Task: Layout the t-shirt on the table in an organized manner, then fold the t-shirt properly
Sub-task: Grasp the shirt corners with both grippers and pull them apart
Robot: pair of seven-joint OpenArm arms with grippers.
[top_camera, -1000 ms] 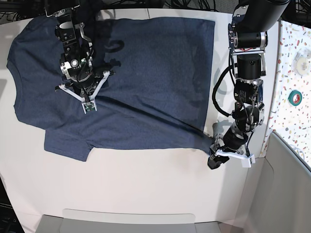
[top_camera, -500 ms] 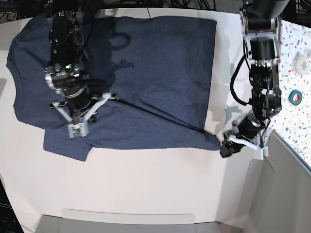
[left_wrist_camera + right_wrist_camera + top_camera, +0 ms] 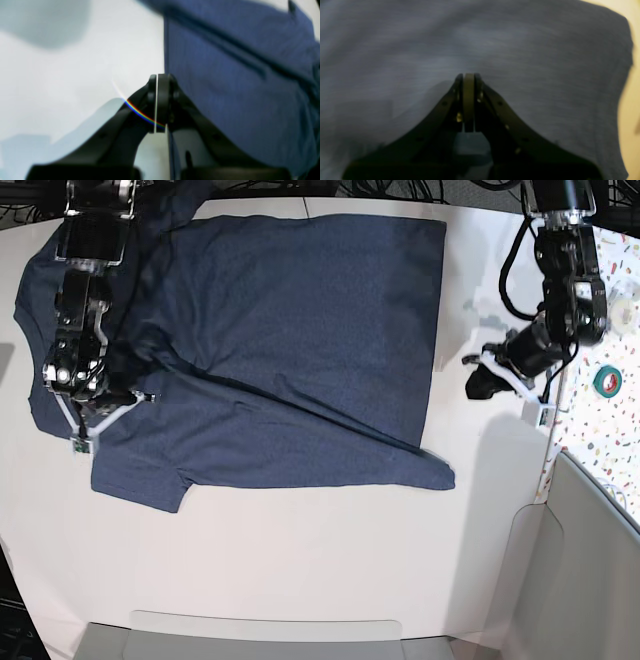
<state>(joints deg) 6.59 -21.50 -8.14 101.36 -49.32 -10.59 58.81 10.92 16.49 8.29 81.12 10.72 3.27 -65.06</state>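
The table (image 3: 300,570) carries the t-shirt (image 3: 300,330), spread across its far half, one diagonal crease showing. Soft, light, limp cloth; best pinched at hem corners or sleeves. Right gripper (image 3: 82,425) and left gripper (image 3: 480,385) both have fingers closed, empty.

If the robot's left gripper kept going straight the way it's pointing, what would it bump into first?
Probably the t-shirt. The shut left gripper points along the white table at the shirt's straight edge, so it should meet that edge first, though how high it hovers is unclear.
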